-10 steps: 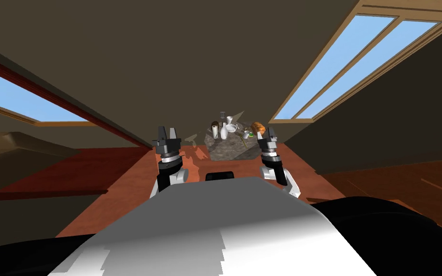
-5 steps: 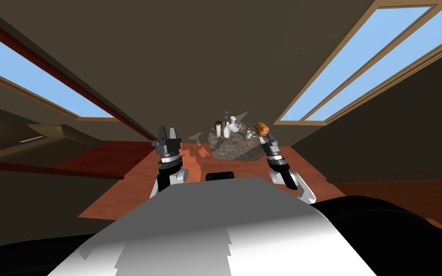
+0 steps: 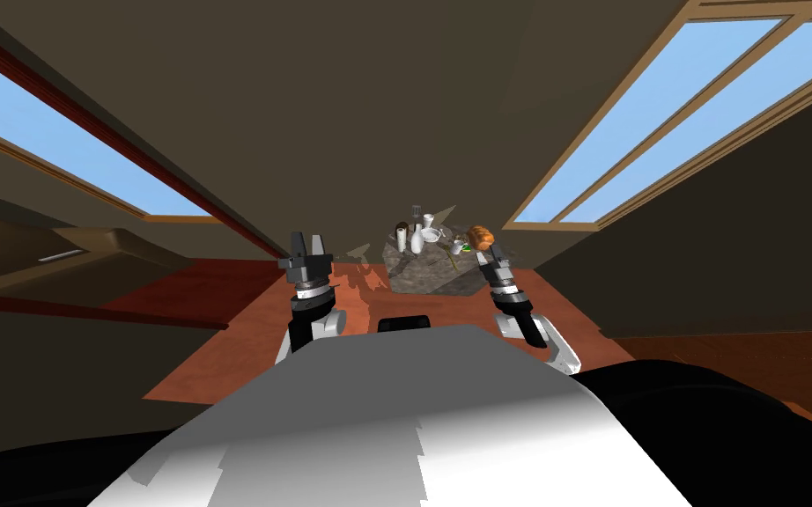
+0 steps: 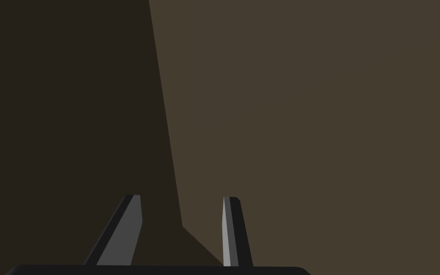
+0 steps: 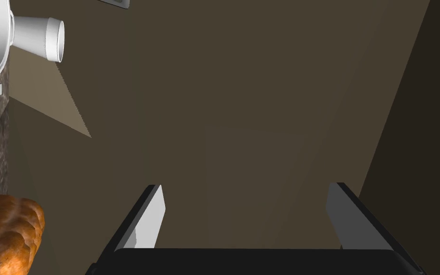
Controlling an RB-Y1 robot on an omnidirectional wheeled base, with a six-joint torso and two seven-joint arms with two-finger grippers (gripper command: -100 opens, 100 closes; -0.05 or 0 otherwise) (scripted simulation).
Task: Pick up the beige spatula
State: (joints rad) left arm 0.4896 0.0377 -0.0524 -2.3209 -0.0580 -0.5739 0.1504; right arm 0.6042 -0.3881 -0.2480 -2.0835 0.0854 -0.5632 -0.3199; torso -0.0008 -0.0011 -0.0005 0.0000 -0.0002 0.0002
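My left gripper point(image 3: 306, 243) is raised, fingers narrowly apart and empty. The thin spatula point(image 3: 451, 256) lies on the stone counter point(image 3: 422, 277) among dishes, between both grippers. To its right, my right gripper point(image 3: 494, 253) stands wide and empty beside the bread point(image 3: 481, 236).

The left gripper point(image 3: 306, 239) was a dark box with two thin grey fingers point(image 4: 127, 234), pointed like blades. The right gripper point(image 3: 494, 251) looked the same. Under each box sat a wrist point(image 3: 309, 286) with silver and black rings. The forearms point(image 3: 325, 324) were white with dark joints.
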